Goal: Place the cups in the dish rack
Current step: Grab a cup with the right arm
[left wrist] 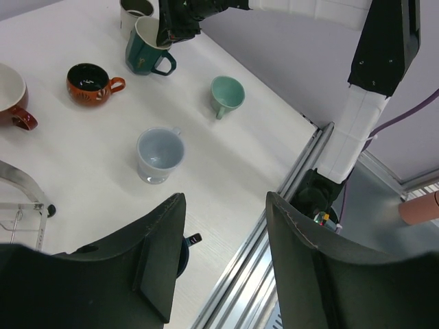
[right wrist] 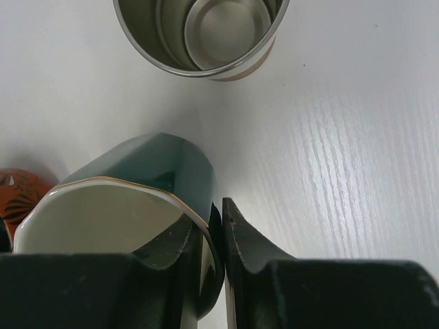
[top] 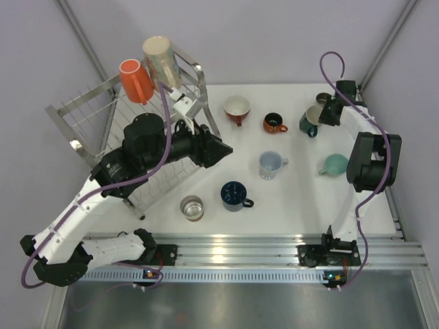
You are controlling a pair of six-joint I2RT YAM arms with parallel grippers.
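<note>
Your right gripper (right wrist: 217, 215) is working at the far right corner of the worktop (top: 302, 205). Its jaws are clamping the wall of the dark teal cup (right wrist: 158, 161), one finger inside the cream interior and the other outside against the glaze. Whether that cup is resting on the worktop or is just clear of it, you cannot tell from these views. A metal-lined cup (right wrist: 202, 31) is standing just beyond it, nearer the far edge.

Your left gripper (left wrist: 225, 204) is hovering beside the dish rack (top: 89, 113), its jaws standing apart with nothing between them. The rack is occupying the far left corner, and the orange cup (top: 135, 81) and the tall beige cup (top: 162, 62) are sitting on its far end, side by side.

The other cups are waiting on the worktop:
- The red cup (top: 236, 108) and the small brown cup (top: 274, 123) are toward the far edge.
- The pale blue cup (top: 271, 164) is sitting mid-worktop.
- The mint cup (top: 335, 164) is lying by the right edge.
- The navy cup (top: 234, 195) and the small metal cup (top: 192, 208) are nearer the near edge.
</note>
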